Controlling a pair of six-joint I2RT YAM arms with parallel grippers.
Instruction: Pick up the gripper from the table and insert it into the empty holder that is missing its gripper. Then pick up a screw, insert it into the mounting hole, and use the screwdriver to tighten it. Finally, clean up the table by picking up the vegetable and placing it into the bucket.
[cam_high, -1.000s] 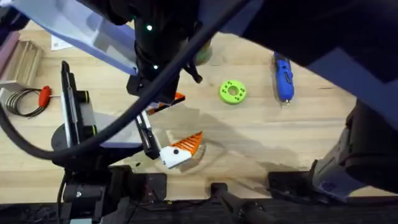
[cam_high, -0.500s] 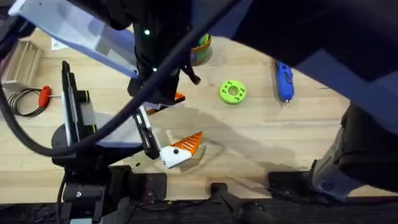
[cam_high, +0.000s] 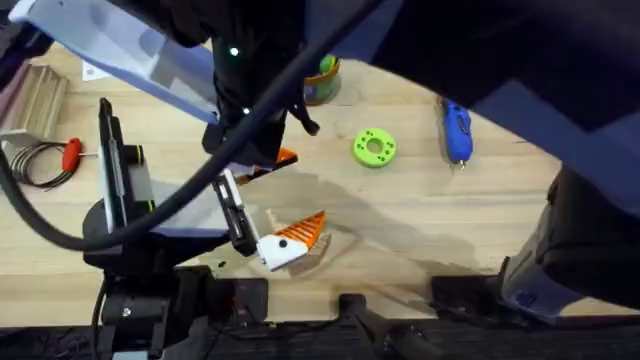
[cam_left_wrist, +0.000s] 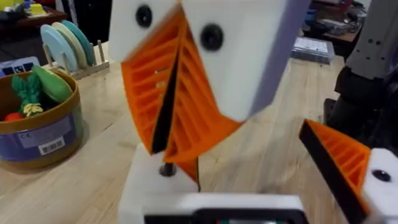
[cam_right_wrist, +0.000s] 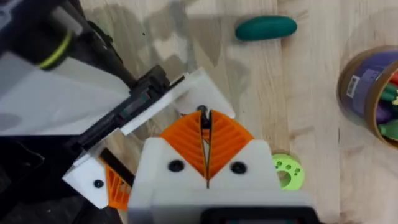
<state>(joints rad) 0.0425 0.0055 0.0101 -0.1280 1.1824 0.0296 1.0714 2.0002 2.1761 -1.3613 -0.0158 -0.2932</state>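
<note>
Right tool (cam_right_wrist: 205, 119) pinches narrow on what looks like the screw (cam_right_wrist: 202, 111). Tiny, stiff, slippery, so grip its head. Left tool: can't tell.

I count one blue screwdriver (cam_high: 455, 127), one lime-green disc (cam_high: 374, 148), one bucket (cam_left_wrist: 38, 128), one dark green vegetable (cam_right_wrist: 265, 28), one red-handled tool (cam_high: 71, 154). Three plates in the rack (cam_left_wrist: 65, 45) behind the bucket.
</note>
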